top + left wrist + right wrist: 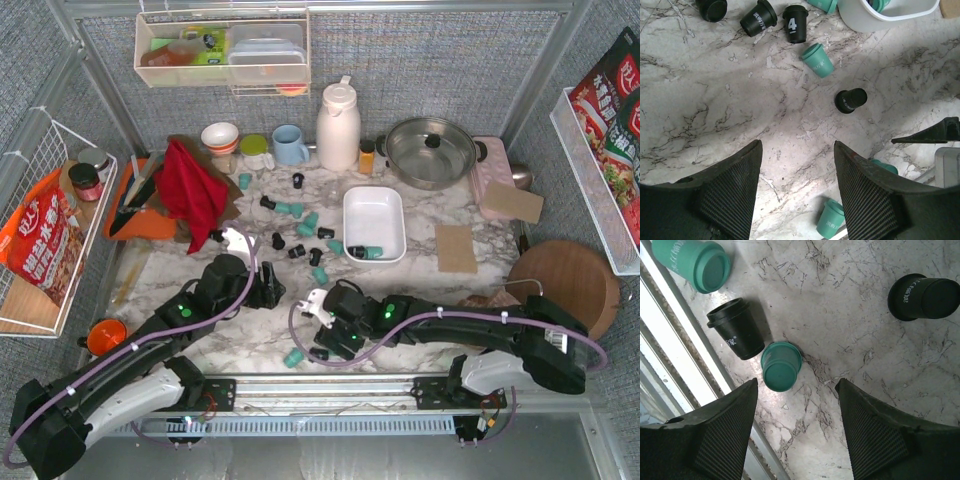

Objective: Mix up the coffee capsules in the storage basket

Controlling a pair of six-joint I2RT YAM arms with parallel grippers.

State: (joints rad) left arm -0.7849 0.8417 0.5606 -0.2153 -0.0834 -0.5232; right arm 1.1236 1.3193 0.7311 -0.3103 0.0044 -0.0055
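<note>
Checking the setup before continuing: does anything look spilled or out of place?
Yes. Most capsules lie scattered across the table, several tipped on their sides, while the basket holds only a couple at its near end.

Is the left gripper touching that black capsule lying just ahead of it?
Apart. The left wrist view shows a stretch of bare marble tabletop between the open left gripper and the black capsule.

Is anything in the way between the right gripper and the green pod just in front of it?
Nothing visible. The right gripper is open, and the green pod sits just ahead of the gap between its fingers. A black pod lies close beside it, but off to the side.
</note>
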